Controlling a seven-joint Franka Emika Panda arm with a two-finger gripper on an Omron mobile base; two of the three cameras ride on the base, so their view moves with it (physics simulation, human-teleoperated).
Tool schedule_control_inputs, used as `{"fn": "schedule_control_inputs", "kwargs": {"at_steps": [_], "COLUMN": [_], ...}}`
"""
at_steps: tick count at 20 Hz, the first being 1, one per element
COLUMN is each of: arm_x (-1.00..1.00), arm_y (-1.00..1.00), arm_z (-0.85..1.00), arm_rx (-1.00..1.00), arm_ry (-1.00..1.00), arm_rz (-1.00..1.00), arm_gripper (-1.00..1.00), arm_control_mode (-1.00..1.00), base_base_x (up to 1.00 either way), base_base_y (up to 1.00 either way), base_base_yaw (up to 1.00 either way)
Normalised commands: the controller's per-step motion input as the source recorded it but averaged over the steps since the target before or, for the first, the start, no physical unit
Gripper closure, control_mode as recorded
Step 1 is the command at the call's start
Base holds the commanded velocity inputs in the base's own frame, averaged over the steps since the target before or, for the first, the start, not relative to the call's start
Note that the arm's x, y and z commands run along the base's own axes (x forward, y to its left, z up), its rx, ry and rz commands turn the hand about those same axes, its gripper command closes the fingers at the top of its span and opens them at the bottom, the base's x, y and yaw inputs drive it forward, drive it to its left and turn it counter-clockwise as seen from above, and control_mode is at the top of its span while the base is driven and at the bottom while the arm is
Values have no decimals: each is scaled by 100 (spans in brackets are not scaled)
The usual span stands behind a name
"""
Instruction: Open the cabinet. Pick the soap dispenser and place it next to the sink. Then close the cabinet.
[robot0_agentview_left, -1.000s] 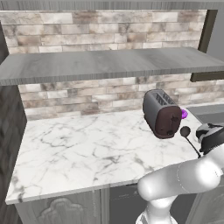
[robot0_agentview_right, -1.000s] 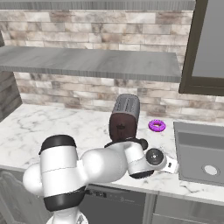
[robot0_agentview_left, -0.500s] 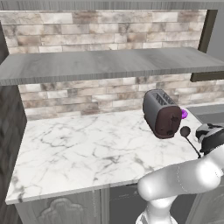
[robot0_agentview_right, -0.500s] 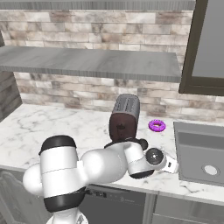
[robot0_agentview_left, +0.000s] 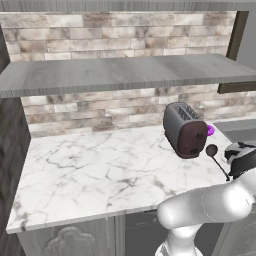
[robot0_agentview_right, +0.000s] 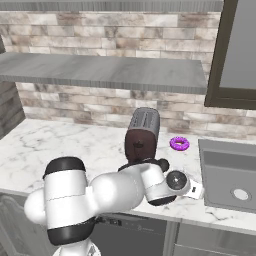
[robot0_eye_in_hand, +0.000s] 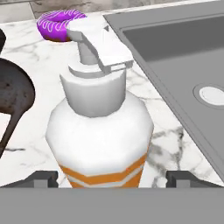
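gripper (robot0_eye_in_hand: 112, 178) spread wide, fingertips (robot0_eye_in_hand: 43, 177) either side of soap dispenser (robot0_eye_in_hand: 99, 127), contact unclear | dispenser upright on marble countertop (robot0_eye_in_hand: 166, 131), just beside sink (robot0_eye_in_hand: 175, 57) | purple donut (robot0_eye_in_hand: 59, 22) behind pump | toaster (robot0_agentview_right: 142, 131) near wall | cabinet shelf (robot0_agentview_left: 125, 72) above counter

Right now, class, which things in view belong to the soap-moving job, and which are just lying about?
Job:
soap dispenser, between the fingers of the tool
sink
cabinet

Lying about:
toaster
purple ring
dark ladle
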Motion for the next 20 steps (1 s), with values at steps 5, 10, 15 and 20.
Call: {"fn": "schedule_control_inputs", "kwargs": {"at_steps": [5,10,15,20], "arm_x": [-65,-38,-55,-41], "arm_y": [0,0,0,2], "arm_z": [18,17,45,94], "arm_rx": [0,0,0,0], "arm_ry": [0,0,0,0], "arm_rz": [0,0,0,0], "arm_gripper": [-100,-100,-100,-100], "arm_control_mode": [-100,-100,-100,-100], "base_base_x": [0,0,0,0], "base_base_y": [0,0,0,0], "base_base_yaw": [0,0,0,0]}}
